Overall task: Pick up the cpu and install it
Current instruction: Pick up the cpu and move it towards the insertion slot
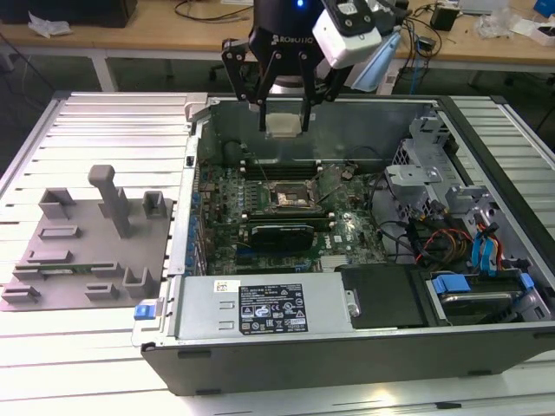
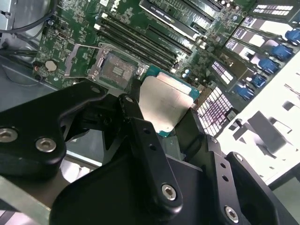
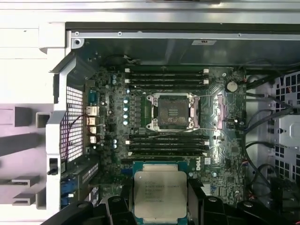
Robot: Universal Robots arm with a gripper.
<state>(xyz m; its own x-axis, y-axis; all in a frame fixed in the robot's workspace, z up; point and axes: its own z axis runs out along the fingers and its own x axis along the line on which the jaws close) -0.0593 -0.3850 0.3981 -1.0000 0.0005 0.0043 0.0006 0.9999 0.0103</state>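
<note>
While the arm hangs over the open computer case (image 1: 165, 286), I can see the gripper (image 1: 284, 123) clamped on the cpu (image 1: 283, 127) - 2 black fingers (image 1: 263, 117) pinch the chip by opposite edges. It is held clear of everything, up in the air inside the case, close to the far wall as the exterior view shows it. The pale metal top faces upward.

In the first wrist view the cpu (image 3: 160, 194) sits level between the fingers (image 3: 125, 204), its green edge showing around the silver lid. The socket (image 3: 171, 111) on the motherboard (image 3: 112, 140) lies well apart from it, with a bank of memory slots (image 3: 168, 143) between the 2. The socket's dark centre is uncovered, and nothing rests in it.

From the second wrist view I get the gripper (image 2: 164, 115) side-on: the cpu (image 2: 166, 105) is gripped at the fingertips, and the socket (image 2: 115, 70) is visible on the board beyond it.

Outside the case, on the exterior view's left, a grey tray (image 1: 87, 251) with upright blocks rests on the ribbed table (image 1: 87, 121). A power supply (image 1: 269, 308) with a white label fills the near side of the case.
</note>
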